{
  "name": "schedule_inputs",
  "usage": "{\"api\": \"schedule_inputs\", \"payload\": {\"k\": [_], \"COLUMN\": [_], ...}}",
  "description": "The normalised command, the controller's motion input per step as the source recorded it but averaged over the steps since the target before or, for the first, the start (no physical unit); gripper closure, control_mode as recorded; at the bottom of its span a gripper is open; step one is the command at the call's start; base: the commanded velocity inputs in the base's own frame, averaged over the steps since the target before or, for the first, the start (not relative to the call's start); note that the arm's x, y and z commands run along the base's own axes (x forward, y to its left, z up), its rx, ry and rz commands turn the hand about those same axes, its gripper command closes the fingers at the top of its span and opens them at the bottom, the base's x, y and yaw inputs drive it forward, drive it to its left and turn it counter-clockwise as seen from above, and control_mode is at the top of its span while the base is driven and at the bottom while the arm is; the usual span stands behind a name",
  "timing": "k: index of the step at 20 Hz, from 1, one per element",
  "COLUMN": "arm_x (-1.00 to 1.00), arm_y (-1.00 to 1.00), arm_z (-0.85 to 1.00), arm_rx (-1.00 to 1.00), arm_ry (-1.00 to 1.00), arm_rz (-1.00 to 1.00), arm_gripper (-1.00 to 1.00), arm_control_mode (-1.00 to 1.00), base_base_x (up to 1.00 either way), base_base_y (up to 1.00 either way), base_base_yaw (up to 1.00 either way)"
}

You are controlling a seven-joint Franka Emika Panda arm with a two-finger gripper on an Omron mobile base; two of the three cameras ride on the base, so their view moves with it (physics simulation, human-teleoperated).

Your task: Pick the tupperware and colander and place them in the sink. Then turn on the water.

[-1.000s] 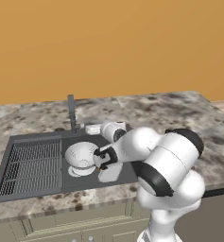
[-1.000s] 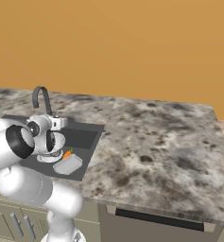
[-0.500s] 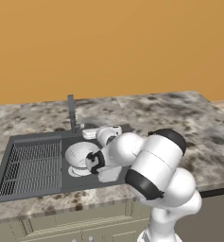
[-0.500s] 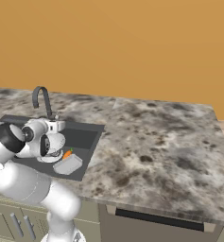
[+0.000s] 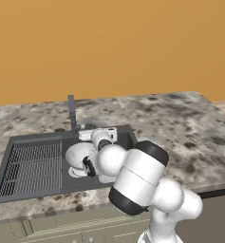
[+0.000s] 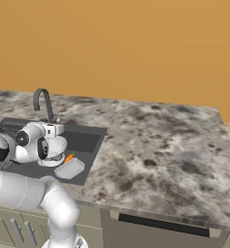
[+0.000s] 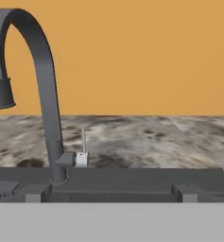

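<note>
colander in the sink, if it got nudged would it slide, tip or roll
The colander looks like a round white bowl, so it would probably rock or tip more readily than the flat tupperware beside it. It looks thin, so likely light, and it may slide easily on the sink's smooth dark floor.

arm (image 5: 137, 178): glossy white rounded links | joints: dark bands

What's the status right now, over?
End effector open, empty, facing dark curved faucet. Round white colander and pale rectangular tupperware in dark grey sink. No water running.
</note>
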Motion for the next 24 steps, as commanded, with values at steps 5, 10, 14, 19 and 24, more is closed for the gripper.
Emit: {"api": "schedule_inputs", "payload": {"k": [5, 10, 14, 19, 24], "arm_x": [0.31, 0.12, 0.10, 0.15, 0.15], "arm_y": [0.11, 0.03, 0.03, 0.00, 0.00], "arm_z": [0.00, 0.00, -0.03, -0.12, -0.06], "arm_rx": [0.00, 0.00, 0.00, 0.00, 0.00], "arm_ry": [0.00, 0.00, 0.00, -0.01, 0.00], "arm_rz": [-0.02, 0.00, 0.00, 0.00, 0.00], "arm_gripper": [-1.00, -1.00, -1.00, -1.00, -1.00], "arm_control_mode": [-1.00, -1.00, -1.00, -1.00, -1.00], "base_base_x": [0.00, 0.00, 0.00, 0.00, 0.00], "base_base_y": [0.00, 0.00, 0.00, 0.00, 0.00], "base_base_yaw": [0.00, 0.00, 0.00, 0.00, 0.00]}}
